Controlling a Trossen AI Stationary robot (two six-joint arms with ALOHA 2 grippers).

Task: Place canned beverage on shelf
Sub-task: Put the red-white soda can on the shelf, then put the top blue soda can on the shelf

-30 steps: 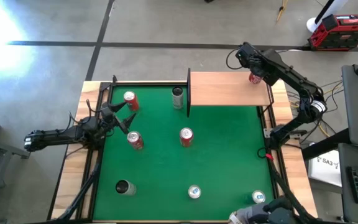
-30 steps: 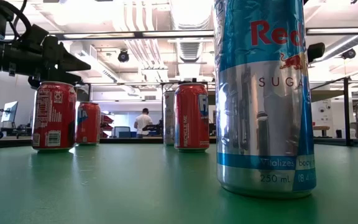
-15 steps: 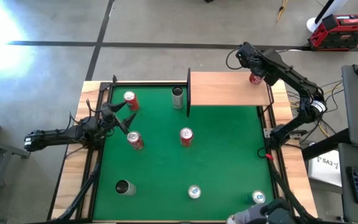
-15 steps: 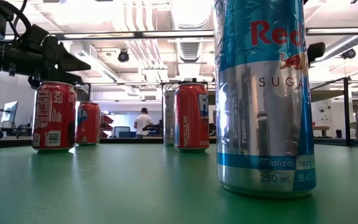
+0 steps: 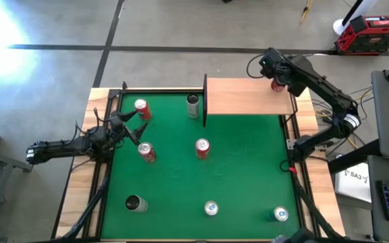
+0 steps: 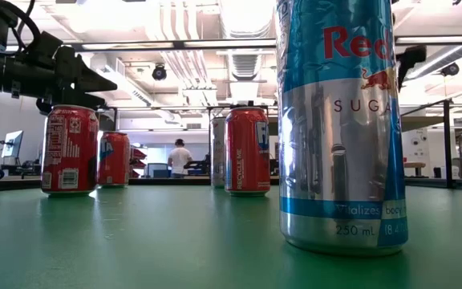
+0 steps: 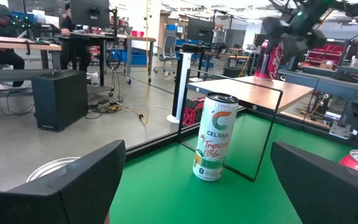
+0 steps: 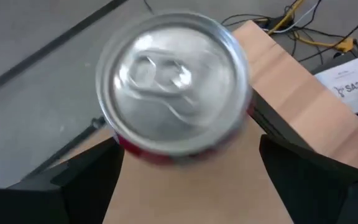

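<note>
A red canned beverage (image 5: 276,84) stands upright on its base on the light-wood shelf (image 5: 245,96), near the shelf's far right corner. My right gripper (image 5: 276,74) hovers over it, slanting down, open. In the right wrist view the can's silver top (image 8: 174,79) lies between the two spread fingers (image 8: 82,177), which stand clear of its sides. The left wrist view shows the same can (image 7: 273,59) beneath that gripper. My left gripper (image 5: 132,127) waits open and level at the table's left side.
On the green mat (image 5: 248,175) stand three red cans (image 5: 141,108) (image 5: 146,152) (image 5: 202,148), a Celsius can (image 5: 193,105) beside the shelf's black rail, a dark can (image 5: 135,203) and two blue cans (image 5: 211,208) (image 5: 280,214). Free board lies left of the shelved can.
My right arm has moved a little, while the red can stays upright on the shelf. A person's arm at the table's near right edge has mostly gone out of view.
</note>
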